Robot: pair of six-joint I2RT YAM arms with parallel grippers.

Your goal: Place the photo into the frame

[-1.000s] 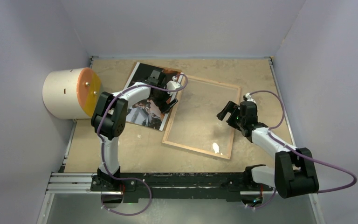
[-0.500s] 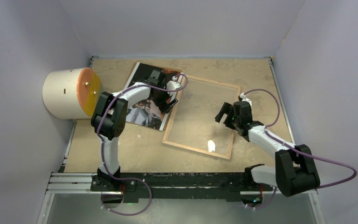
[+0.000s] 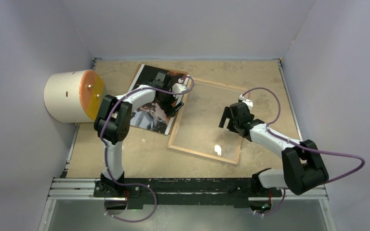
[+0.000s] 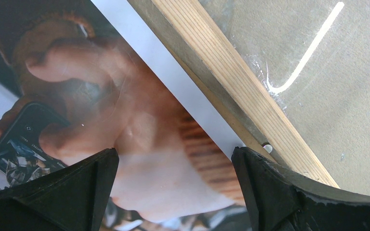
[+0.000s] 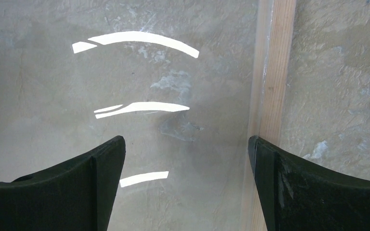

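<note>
The scuffed tan surface carried the photo, face up at far left, and the frame lying flat right beside it.

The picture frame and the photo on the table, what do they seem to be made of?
The thin rectangular picture frame looks like bare light wood: straight grain lines, matte. Its clear pane is glass or acrylic; it mirrors bright curved lights and the table shows through. The large rectangular photo looks like glossy paper: soft sheen, thin white border.

Overhead; wrist close-ups, seemingly downward, share frame.
</note>
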